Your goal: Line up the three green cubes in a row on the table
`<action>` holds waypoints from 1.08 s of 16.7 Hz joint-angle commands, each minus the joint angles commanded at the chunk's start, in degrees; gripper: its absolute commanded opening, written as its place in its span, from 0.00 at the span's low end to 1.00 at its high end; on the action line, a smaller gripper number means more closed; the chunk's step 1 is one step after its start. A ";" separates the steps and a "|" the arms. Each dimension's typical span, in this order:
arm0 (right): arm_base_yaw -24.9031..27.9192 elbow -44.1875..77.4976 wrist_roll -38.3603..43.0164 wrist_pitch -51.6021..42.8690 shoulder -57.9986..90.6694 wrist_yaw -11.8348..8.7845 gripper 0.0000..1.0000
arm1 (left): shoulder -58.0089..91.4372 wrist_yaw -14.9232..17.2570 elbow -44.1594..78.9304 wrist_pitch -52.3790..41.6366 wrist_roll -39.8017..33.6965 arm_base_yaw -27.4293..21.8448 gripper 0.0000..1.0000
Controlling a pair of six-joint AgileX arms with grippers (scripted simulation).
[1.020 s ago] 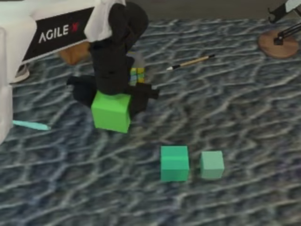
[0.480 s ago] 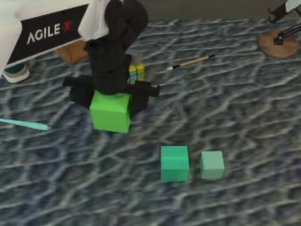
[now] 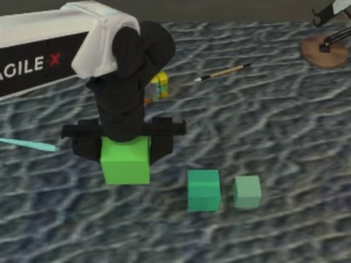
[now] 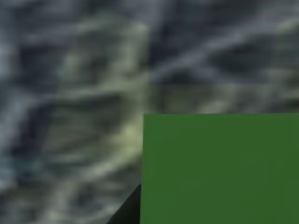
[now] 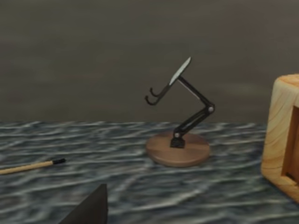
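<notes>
Left gripper (image 3: 125,143), black and two-fingered, clamped on the large bright lime-green cube (image 3: 126,160), one dark finger (image 3: 162,141) showing on each flank of it in the top view. Cube sits directly beneath the wrist, its top face tucked under the black housing, its front face clear of it. In the left wrist view, the same lime cube fills one corner, with the dark blue-grey table with pale wavy net-like lines (image 4: 70,116) behind it; whether carried or touching the surface cannot be told.

Outward to the right, on the table (image 3: 285,137): the medium emerald-green cube (image 3: 203,189), and just beside it, apart by a narrow gap, the small pale mint-green cube (image 3: 247,192). Those two already side by side in a line. Held cube left of the emerald one and slightly farther back, near but not yet beside it.

By judgement: two of three placed, the last in transit; remaining, to set the lime cube down level with the pair, just left of the emerald one, then release.

Right arm parked off the top view's right edge; its finger state cannot be told.
</notes>
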 joint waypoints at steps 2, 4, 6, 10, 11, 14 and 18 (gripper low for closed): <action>0.00 0.00 0.00 0.00 0.00 0.00 1.00 | -0.01 0.00 -0.01 0.00 -0.01 0.00 0.00; 0.00 0.00 0.00 0.00 0.00 0.00 1.00 | 0.29 -0.02 0.00 0.06 0.20 0.29 0.00; 0.00 0.00 0.00 0.00 0.00 0.00 1.00 | 0.86 -0.08 -1.57 2.22 0.23 0.23 0.00; 0.00 0.00 0.00 0.00 0.00 0.00 1.00 | 3.34 -0.06 -7.17 10.81 0.09 0.12 0.00; 0.00 0.00 0.00 0.00 0.00 0.00 1.00 | 3.94 -0.02 -8.46 12.74 0.07 0.06 0.00; 0.00 0.00 0.00 0.00 0.00 0.00 1.00 | 4.80 0.03 -10.17 14.97 0.03 -0.04 0.00; 0.00 0.00 0.00 0.00 0.00 0.00 1.00 | 4.80 0.03 -10.17 14.97 0.03 -0.04 0.08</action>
